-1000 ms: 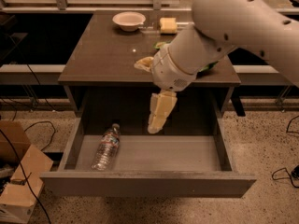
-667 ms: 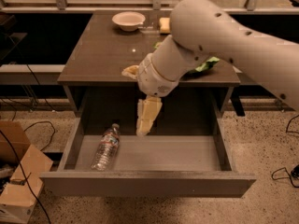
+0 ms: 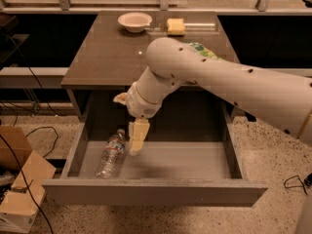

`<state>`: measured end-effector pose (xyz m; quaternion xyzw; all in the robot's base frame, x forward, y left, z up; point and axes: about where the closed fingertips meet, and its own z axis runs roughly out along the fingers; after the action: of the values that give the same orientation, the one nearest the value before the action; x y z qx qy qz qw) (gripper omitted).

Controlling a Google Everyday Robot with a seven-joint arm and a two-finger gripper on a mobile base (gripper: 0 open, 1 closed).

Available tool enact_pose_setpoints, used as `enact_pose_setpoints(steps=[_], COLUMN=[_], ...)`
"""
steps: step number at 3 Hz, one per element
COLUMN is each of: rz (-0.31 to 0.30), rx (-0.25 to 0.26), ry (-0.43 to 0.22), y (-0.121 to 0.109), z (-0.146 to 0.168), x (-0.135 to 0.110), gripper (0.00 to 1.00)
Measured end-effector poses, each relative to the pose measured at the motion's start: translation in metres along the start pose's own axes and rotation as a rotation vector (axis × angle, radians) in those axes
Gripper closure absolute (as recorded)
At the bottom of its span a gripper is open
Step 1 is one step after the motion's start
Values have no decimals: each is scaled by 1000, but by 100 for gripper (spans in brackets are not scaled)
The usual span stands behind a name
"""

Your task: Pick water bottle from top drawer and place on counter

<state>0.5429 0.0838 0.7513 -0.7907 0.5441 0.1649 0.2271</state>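
While one water bottle [image 3: 111, 154] lies in the top drawer [image 3: 195, 163], one gripper [image 3: 136, 149] hangs beside it, jaws open

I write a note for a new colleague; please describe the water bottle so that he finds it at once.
Below the dark counter, the top drawer stands open. On the left of its pale floor lies the water bottle, on its side, just left of the end effector hanging into the drawer. It is clear ribbed plastic, the only loose item inside.
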Motion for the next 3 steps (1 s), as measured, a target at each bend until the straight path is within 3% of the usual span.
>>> enact_pose_setpoints(steps=[1,3], rz=[2,29], rx=[-8,-96], ry=[0,76], y=[0,-3], z=[5,45], x=[2,19], gripper=[0,0])
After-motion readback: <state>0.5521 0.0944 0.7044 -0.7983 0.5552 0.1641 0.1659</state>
